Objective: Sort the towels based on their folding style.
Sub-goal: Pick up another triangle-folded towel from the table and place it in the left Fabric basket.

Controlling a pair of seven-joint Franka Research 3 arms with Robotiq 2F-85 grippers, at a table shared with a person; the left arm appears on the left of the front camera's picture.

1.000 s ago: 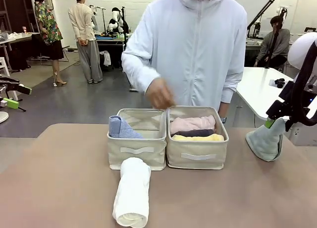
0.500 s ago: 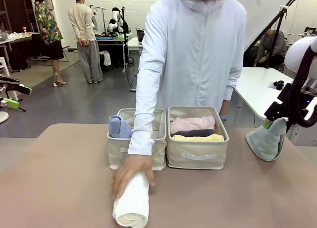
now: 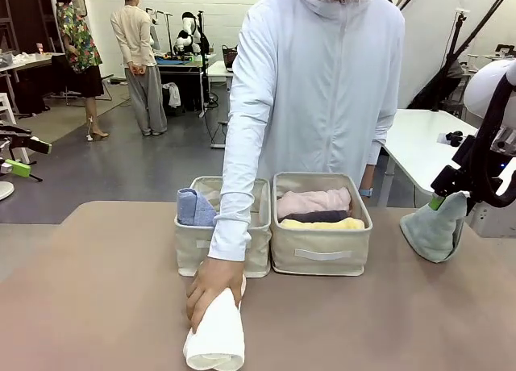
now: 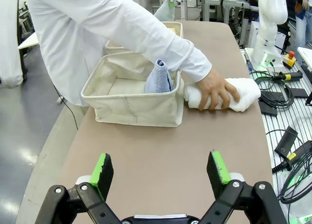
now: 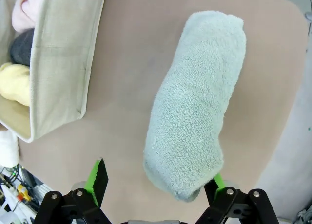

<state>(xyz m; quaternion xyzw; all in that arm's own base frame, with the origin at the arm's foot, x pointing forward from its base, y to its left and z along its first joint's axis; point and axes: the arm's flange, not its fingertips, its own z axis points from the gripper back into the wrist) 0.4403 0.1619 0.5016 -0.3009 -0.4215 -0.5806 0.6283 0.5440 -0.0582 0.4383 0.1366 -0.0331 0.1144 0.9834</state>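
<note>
Brown surface: a grey-green towel lies ungripped between the wide-open fingers of the right tool. Left tool gapes empty, well apart from the white towel.

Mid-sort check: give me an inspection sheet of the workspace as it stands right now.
Surface: brown table, carrying left bin and right bin side by side.
Job's things: white roll on table under person's hand; light blue cone in left bin; pink roll, dark grey roll, yellow roll in right bin; grey-green towel on table, right side.
Clutter: nothing seen.
Grippers: left gripper open, holding nothing; right gripper open above grey-green towel.
Cables: black cables beside table.
Surroundings: people farther off; white table.
</note>
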